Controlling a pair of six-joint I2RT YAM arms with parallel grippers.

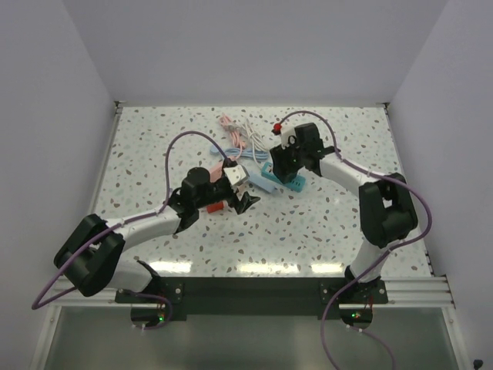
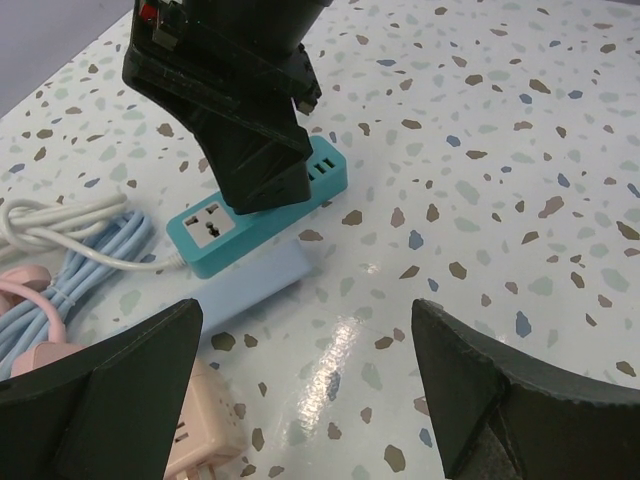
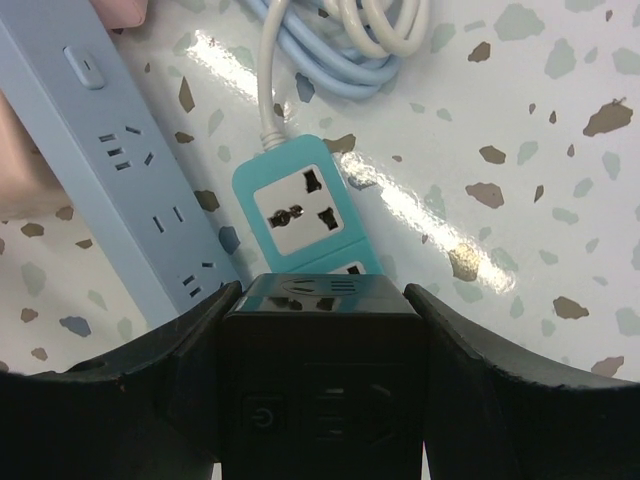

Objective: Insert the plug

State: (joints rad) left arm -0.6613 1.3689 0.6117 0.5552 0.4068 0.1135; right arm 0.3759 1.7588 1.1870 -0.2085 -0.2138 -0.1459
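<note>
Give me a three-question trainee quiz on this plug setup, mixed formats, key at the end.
1. True or false: the left gripper is shut on a cable.
2. What does the right gripper hold? A) black plug B) a cup C) a screwdriver
3. Fill in: the power strip directly beneath the black plug is ____ in colour.

Key: 1 false, it is open and empty; 2 A; 3 teal.

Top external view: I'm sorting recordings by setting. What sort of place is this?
Probably a lab robot workcell, not a home: a speckled table boxed in by plain white walls, a left arm and right arm mounted at its near edge, the right gripper holding a black plug at a teal power strip.
</note>
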